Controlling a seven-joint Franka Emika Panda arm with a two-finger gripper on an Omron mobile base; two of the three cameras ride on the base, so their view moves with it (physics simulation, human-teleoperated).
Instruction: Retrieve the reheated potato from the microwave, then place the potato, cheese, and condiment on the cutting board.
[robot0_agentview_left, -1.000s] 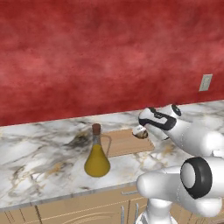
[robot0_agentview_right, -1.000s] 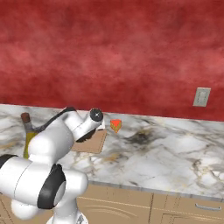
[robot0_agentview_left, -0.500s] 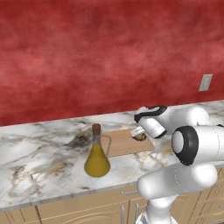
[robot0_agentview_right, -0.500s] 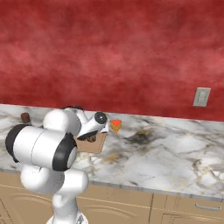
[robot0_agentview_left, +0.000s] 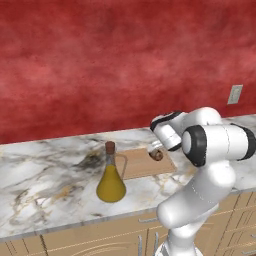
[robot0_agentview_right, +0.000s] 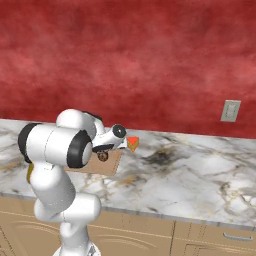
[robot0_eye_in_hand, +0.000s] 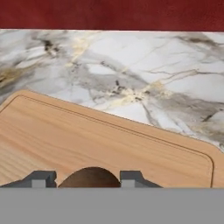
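Note:
The cutting board (robot0_agentview_left: 140, 164) (robot0_agentview_right: 111, 165) (robot0_eye_in_hand: 109, 144) lies flat on the marble counter. My gripper (robot0_agentview_left: 156, 149) (robot0_agentview_right: 102, 150) (robot0_eye_in_hand: 88, 178) hangs low over the board's right end, shut on the dark brown potato (robot0_agentview_left: 157, 155) (robot0_agentview_right: 103, 157) (robot0_eye_in_hand: 89, 177), which sits just above the wood. Left of the board, at its front corner, stands the condiment bottle (robot0_agentview_left: 111, 177). The cheese wedge (robot0_agentview_right: 132, 143) rests on the counter just past the board's far right corner. The microwave is out of view.
A red wall (robot0_agentview_left: 125, 65) backs the counter (robot0_agentview_left: 45, 175) (robot0_agentview_right: 200, 170) and carries a wall outlet (robot0_agentview_left: 235, 94) (robot0_agentview_right: 230, 110). Wooden drawers (robot0_agentview_right: 200, 235) run below the counter's front edge. My own arm (robot0_agentview_left: 215, 145) bulks over the board's right side.
The arm's elbow has swung up and round beside the hand. The gripper has stayed over the board's right end with the potato.

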